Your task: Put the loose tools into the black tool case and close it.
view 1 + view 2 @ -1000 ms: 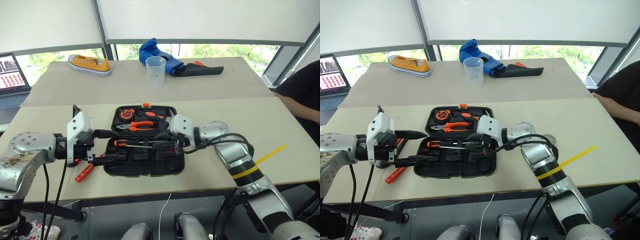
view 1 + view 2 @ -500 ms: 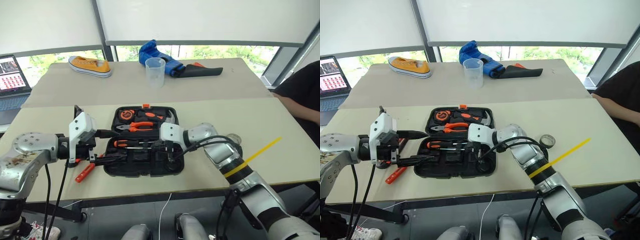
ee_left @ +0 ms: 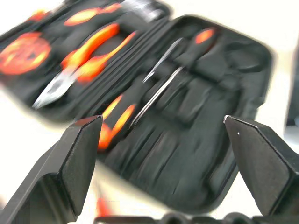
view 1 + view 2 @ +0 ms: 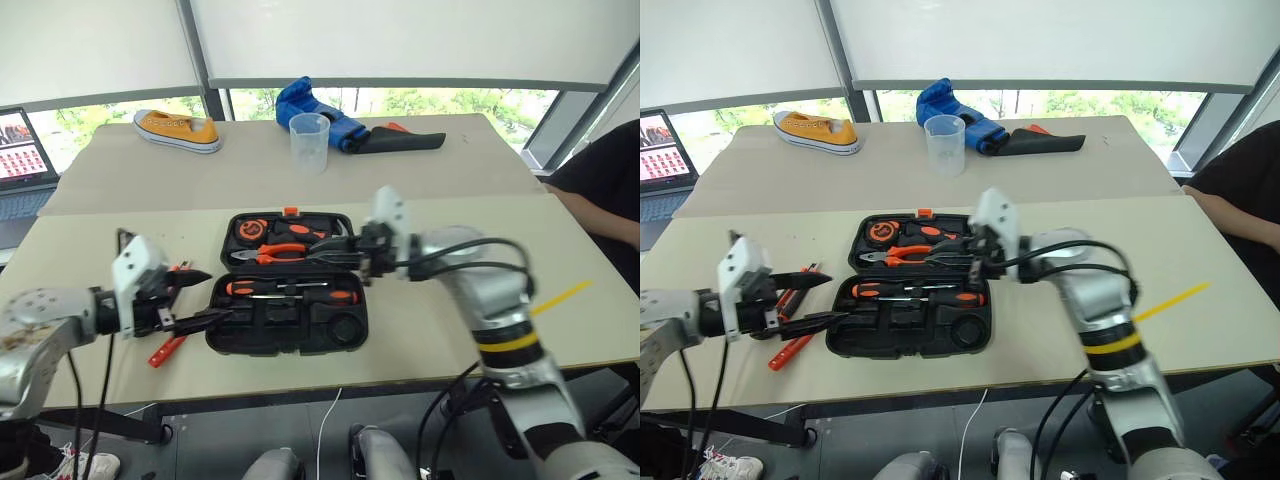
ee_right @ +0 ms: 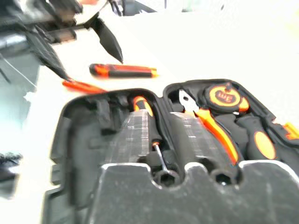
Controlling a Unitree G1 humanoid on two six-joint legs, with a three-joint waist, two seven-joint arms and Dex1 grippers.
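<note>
I see both screwdrivers (image 4: 290, 291) seated in the open case (image 4: 287, 325), knife (image 5: 122, 71) and tester (image 4: 168, 349) on table; left gripper (image 4: 200, 298) spread empty, right gripper (image 4: 340, 255) unclear.

Black tool case (image 4: 288, 318) open flat, both screwdrivers (image 4: 290, 291) inside; utility knife (image 4: 788, 289) and tester screwdriver (image 4: 167, 349) loose at nine o'clock.

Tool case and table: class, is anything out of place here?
Yes. The utility knife and the slim orange tester screwdriver lie on the table to the left of the open black tool case, not in its recesses. Two screwdrivers are already seated. Nothing looks spilled or damaged.
</note>
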